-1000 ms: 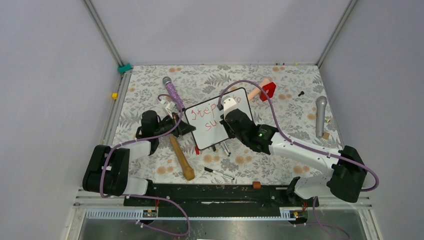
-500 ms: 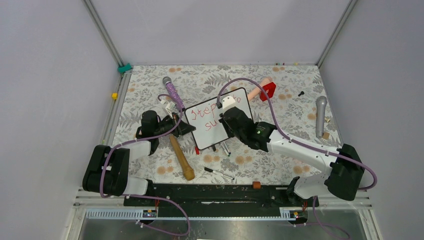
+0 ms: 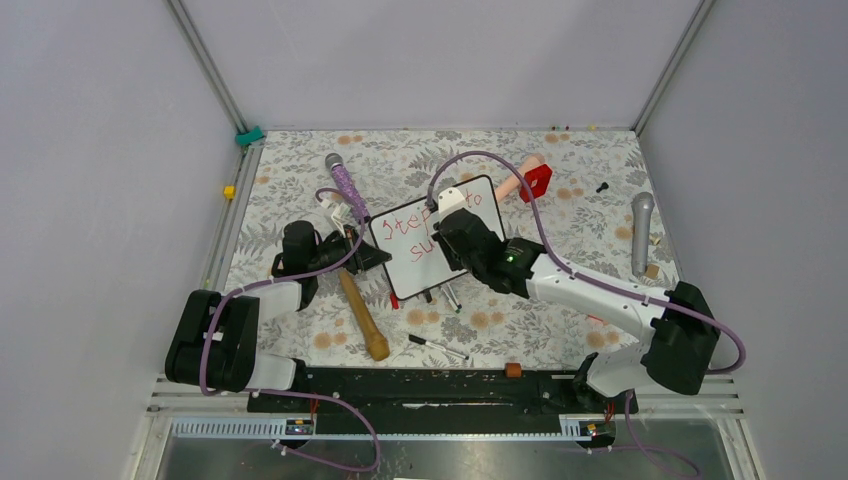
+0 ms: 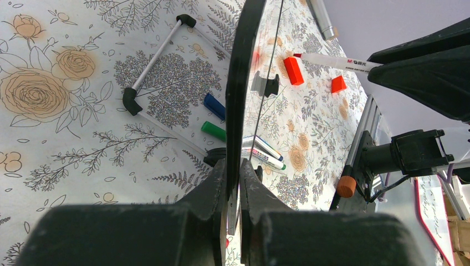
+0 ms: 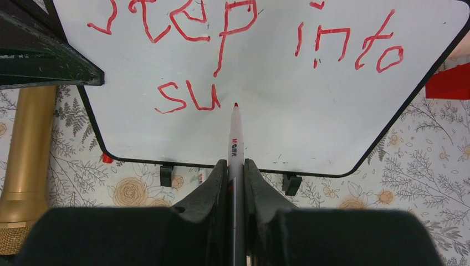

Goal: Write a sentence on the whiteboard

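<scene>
Near the middle of the worktop (image 3: 300,180), the top view shows the whiteboard (image 3: 415,268), its sentence (image 3: 410,222) partly hidden by the right arm. At the board's left edge, the left wrist view has the left gripper (image 4: 234,172) pinched tight on the black frame. Along the board's lower edge, the right wrist view shows the right gripper (image 5: 235,166) clamping a red marker (image 5: 234,136), its tip just right of "su". The next letter probably wants light, even pressure, set clear of the "u", against a firm left hold.
</scene>
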Controlling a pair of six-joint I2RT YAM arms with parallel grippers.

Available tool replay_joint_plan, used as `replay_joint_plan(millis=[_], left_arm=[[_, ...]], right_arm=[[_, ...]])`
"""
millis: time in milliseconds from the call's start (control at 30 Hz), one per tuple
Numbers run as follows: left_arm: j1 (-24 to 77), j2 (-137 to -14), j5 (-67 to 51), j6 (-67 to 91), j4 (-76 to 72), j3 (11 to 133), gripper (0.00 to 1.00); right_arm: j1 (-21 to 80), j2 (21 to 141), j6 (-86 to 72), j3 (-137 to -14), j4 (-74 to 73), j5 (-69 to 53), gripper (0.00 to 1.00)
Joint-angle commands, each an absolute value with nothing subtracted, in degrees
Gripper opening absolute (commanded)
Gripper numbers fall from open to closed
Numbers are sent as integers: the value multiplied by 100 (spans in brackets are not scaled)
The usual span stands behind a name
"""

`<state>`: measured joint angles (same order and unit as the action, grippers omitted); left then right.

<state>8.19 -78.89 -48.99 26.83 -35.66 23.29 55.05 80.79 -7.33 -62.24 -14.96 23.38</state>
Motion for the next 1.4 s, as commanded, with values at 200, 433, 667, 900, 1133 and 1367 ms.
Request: replay_joint_plan(millis=[200, 433, 667, 900, 1133, 1367], left_arm=[[764, -8018, -4239, 2452, -3305, 2430, 0], [765, -8017, -4243, 2444, -3298, 2428, 0], [762, -8028, -4240, 2443, -3302, 2428, 0], [763, -8023, -4243, 2443, -3295, 2434, 0], [765, -8026, -4246, 2443, -3300, 2434, 0], [765, -8031, -4253, 2443, -3303, 2436, 0]], right_arm=[[5467, 8366, -697, -6683, -1587, 2680, 0], [5467, 8461, -697, -6725, -1599, 2787, 0], [5472, 8572, -694, -6797, -1593, 2834, 0], [5472, 8663, -665, -6854, -1556, 2843, 0], [5467, 8822, -629, -6960, -1519, 2832, 0], [5467, 8803, -606, -6903, -1409, 2527, 0]])
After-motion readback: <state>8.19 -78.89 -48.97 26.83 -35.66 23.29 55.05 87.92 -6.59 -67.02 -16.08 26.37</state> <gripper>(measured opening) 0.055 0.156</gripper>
